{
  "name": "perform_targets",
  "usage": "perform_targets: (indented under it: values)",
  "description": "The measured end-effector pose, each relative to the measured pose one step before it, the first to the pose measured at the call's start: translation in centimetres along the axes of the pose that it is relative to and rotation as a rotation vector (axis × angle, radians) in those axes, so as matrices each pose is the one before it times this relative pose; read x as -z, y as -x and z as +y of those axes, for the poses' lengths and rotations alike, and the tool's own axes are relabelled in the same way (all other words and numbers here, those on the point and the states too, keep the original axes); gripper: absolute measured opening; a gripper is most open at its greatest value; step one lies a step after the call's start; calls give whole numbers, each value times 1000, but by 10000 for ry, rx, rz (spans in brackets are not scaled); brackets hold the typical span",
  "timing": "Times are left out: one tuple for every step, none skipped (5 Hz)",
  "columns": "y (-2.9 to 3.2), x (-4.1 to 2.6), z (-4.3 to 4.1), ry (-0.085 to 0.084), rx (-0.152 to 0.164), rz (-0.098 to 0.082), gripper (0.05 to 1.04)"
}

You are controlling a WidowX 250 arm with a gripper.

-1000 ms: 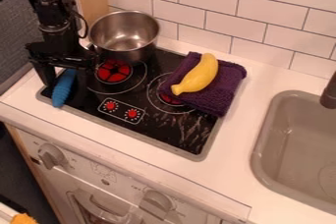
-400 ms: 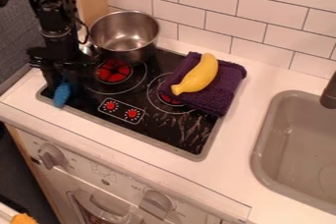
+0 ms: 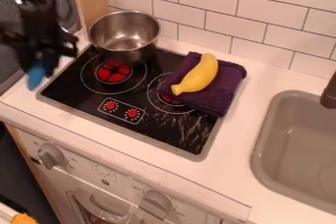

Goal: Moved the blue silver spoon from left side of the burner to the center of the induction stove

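Observation:
My gripper (image 3: 39, 63) hangs at the upper left, beyond the stove's left edge, shut on the blue spoon. The blue handle of the spoon (image 3: 36, 77) sticks out below the fingers, raised above the counter; its silver part is hidden by the gripper. The black induction stove (image 3: 85, 78) has two ringed burners, the left one with a red centre.
A steel pot (image 3: 125, 36) stands at the stove's back left. A yellow banana (image 3: 197, 76) lies on a folded purple cloth (image 3: 226, 88) over the right burner. To the right is a grey sink (image 3: 289, 144) with a dark faucet (image 3: 329, 93).
The gripper has closed on the spoon, lifted it off the stove's left side and moved up and left with it. Pot, banana and cloth have stayed put.

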State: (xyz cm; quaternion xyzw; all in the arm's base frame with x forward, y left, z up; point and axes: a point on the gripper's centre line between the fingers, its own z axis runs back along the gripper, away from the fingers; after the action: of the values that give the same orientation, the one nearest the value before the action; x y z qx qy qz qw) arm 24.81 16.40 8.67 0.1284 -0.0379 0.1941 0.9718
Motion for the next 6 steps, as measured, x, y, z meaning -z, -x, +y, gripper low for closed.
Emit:
perform_targets:
  values:
    - [1793, -2889, -2196, 253, 329, -394, 416]
    - [1038, 361, -3679, 627, 1153, -145, 416]
    - [409, 1082, -3011, 306, 897, -84, 416]
    - [187, 1304, -1356, 339, 447, 20, 416]
    - [-23, 2013, -614, 259, 244, 369, 416]
    - [-528, 2010, 929, 120, -86, 410, 416]
